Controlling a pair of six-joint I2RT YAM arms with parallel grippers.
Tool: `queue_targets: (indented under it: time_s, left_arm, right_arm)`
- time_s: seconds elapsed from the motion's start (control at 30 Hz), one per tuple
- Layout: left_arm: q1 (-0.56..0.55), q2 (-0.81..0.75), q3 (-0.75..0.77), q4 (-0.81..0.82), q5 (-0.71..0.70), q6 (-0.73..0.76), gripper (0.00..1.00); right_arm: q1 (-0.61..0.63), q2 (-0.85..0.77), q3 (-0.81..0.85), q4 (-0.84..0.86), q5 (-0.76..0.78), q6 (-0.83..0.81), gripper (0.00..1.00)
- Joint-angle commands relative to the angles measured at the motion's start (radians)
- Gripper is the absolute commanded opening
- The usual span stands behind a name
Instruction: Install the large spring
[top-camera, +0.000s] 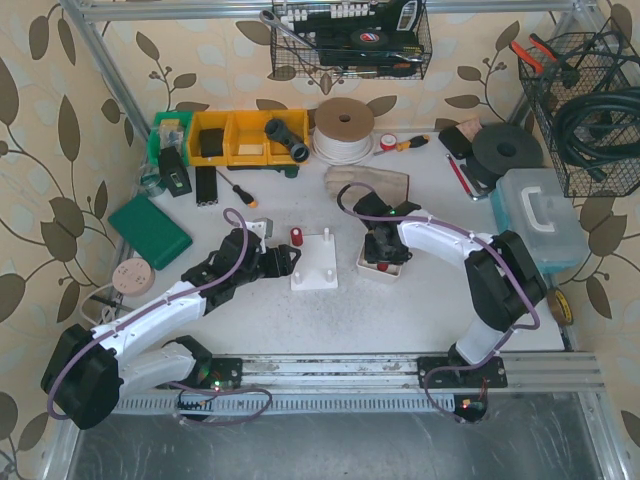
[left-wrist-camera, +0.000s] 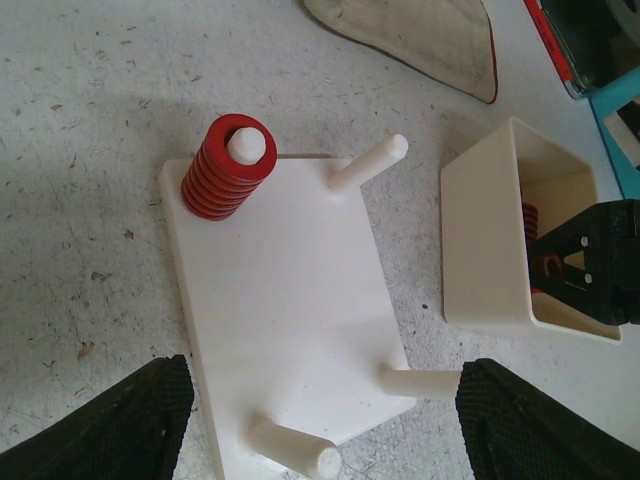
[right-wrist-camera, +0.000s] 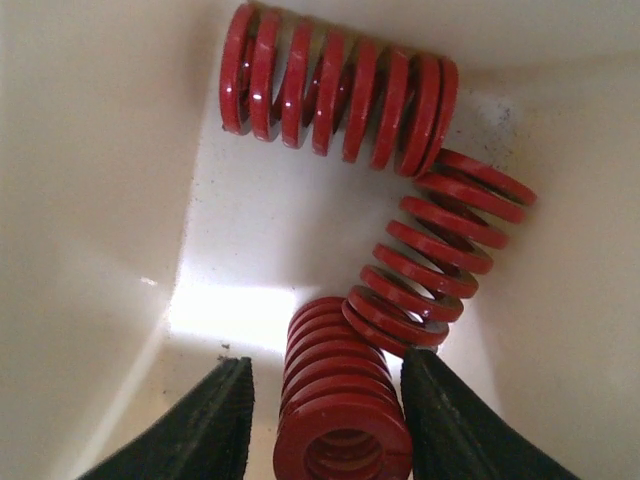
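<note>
A white baseplate (top-camera: 315, 268) with several upright pegs lies mid-table; it also shows in the left wrist view (left-wrist-camera: 280, 290). One red spring (left-wrist-camera: 225, 170) sits on its far-left peg (top-camera: 297, 236). My left gripper (left-wrist-camera: 325, 430) is open, with its fingers held above the table at the plate's left edge. My right gripper (right-wrist-camera: 325, 415) reaches down into a white bin (top-camera: 397, 270) right of the plate. It is open, with a red spring (right-wrist-camera: 340, 400) between its fingers; the right finger is close against that spring. Two more red springs (right-wrist-camera: 335, 90) (right-wrist-camera: 440, 250) lie in the bin.
A beige cloth (top-camera: 375, 183) lies behind the bin. Yellow parts bins (top-camera: 235, 135), a tape roll (top-camera: 343, 128), a green case (top-camera: 150, 230) and screwdrivers lie at the back and left. A teal box (top-camera: 540, 215) stands at the right.
</note>
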Motion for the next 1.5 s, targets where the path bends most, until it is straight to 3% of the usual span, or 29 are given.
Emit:
queue_targets:
  time_s: [0.0, 0.2, 0.37, 0.43, 0.73, 0.97, 1.3, 1.47]
  left_arm:
    - [-0.012, -0.010, -0.003, 0.023, -0.013, -0.014, 0.76]
    - [-0.012, -0.012, -0.002, 0.020, -0.012, -0.014, 0.76]
    - [-0.012, -0.013, -0.001, 0.016, -0.008, -0.014, 0.76]
    - [-0.012, -0.012, 0.006, 0.005, -0.001, -0.017, 0.77]
    - [-0.012, -0.061, 0.066, -0.085, 0.050, -0.011, 0.80]
    - [-0.012, -0.107, 0.088, -0.133, 0.105, -0.037, 0.82]
    - [-0.012, -0.166, 0.030, 0.032, 0.219, -0.206, 0.84]
    - [-0.012, -0.237, 0.026, -0.094, 0.157, -0.160, 0.83]
  right_arm:
    - [0.003, 0.013, -0.015, -0.004, 0.021, 0.012, 0.40]
    - [0.002, 0.010, -0.020, -0.004, 0.023, 0.011, 0.32]
    - [0.002, -0.041, -0.011, -0.026, 0.015, 0.002, 0.06]
    - [0.002, -0.084, 0.000, -0.042, 0.017, -0.006, 0.00]
    - [0.001, -0.276, 0.059, -0.115, 0.007, -0.068, 0.00]
    - [-0.010, -0.391, 0.055, -0.076, -0.082, -0.141, 0.00]
    - [-0.011, -0.488, 0.012, 0.084, -0.313, -0.168, 0.00]
    - [-0.009, -0.466, 0.072, 0.050, -0.303, -0.166, 0.00]
